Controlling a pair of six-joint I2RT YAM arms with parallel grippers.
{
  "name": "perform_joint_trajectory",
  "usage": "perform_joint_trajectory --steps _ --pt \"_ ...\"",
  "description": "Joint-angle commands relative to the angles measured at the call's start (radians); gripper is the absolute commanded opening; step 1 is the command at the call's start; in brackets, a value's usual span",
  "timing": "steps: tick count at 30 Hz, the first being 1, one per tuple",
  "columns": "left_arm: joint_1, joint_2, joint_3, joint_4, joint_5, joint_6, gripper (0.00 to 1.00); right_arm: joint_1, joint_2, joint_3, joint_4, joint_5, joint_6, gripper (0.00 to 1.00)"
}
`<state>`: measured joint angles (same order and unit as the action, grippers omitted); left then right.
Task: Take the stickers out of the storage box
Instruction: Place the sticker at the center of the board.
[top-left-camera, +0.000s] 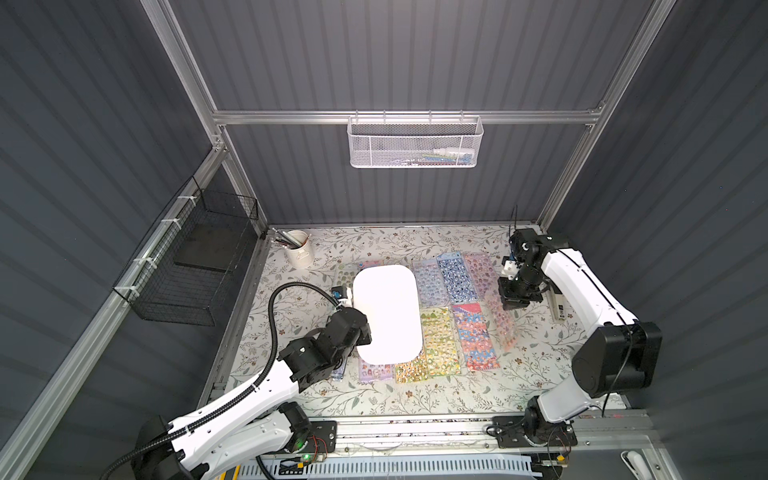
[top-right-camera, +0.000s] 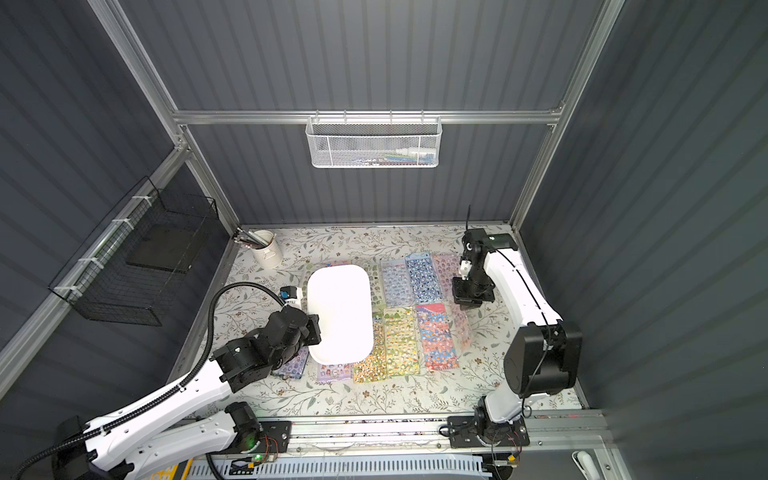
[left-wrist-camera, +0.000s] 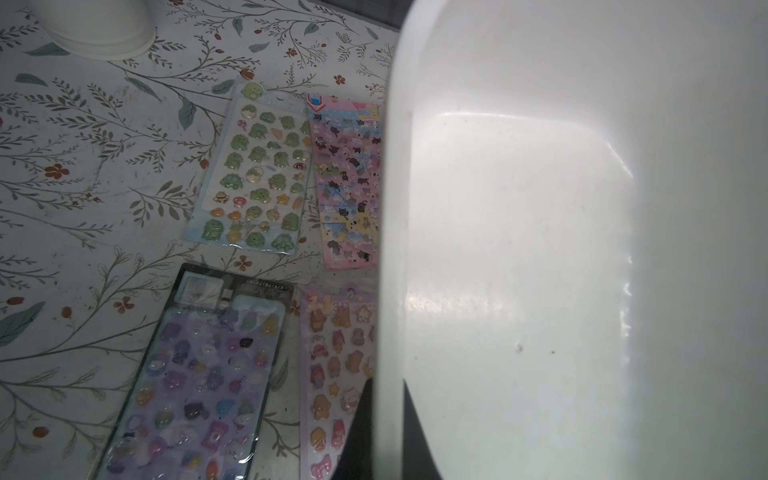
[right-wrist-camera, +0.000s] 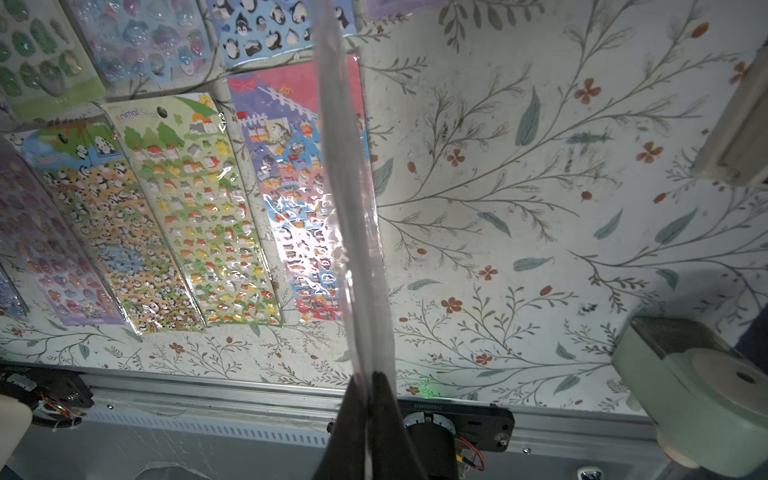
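Note:
My left gripper (left-wrist-camera: 386, 390) is shut on the long rim of the white storage box (top-left-camera: 386, 309), which hangs above the table and covers parts of some sheets in both top views. The face of the box (left-wrist-camera: 540, 249) seen in the left wrist view is bare white. Several stickers lie flat on the table round it: blue and purple sheets (top-left-camera: 455, 276), a yellow-green one (top-left-camera: 438, 340), a red-blue one (top-left-camera: 473, 336), frogs (left-wrist-camera: 257, 166). My right gripper (right-wrist-camera: 370, 378) is shut on a pink translucent sticker sheet (right-wrist-camera: 353, 208), which hangs at the right end of the rows (top-left-camera: 500, 322).
A white cup of pencils (top-left-camera: 299, 247) stands at the back left. A white mesh basket (top-left-camera: 415, 141) hangs on the back wall, a black wire basket (top-left-camera: 195, 257) on the left wall. A pale stapler-like object (top-left-camera: 559, 307) and a green tape dispenser (right-wrist-camera: 698, 395) sit at the right.

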<state>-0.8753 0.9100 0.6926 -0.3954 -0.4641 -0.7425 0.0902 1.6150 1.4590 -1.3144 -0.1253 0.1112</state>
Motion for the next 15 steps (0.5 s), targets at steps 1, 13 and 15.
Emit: perform_joint_trajectory --steps 1,13,15 --pt "0.004 -0.032 -0.019 0.038 0.017 0.020 0.00 -0.041 0.022 -0.051 0.089 -0.068 -0.062 0.08" --pt "0.005 -0.039 -0.029 0.043 0.020 0.023 0.00 -0.140 0.023 -0.191 0.273 -0.116 -0.184 0.13" --pt "0.004 -0.029 -0.021 0.036 0.021 0.023 0.00 -0.158 0.025 -0.194 0.278 -0.134 -0.185 0.13"
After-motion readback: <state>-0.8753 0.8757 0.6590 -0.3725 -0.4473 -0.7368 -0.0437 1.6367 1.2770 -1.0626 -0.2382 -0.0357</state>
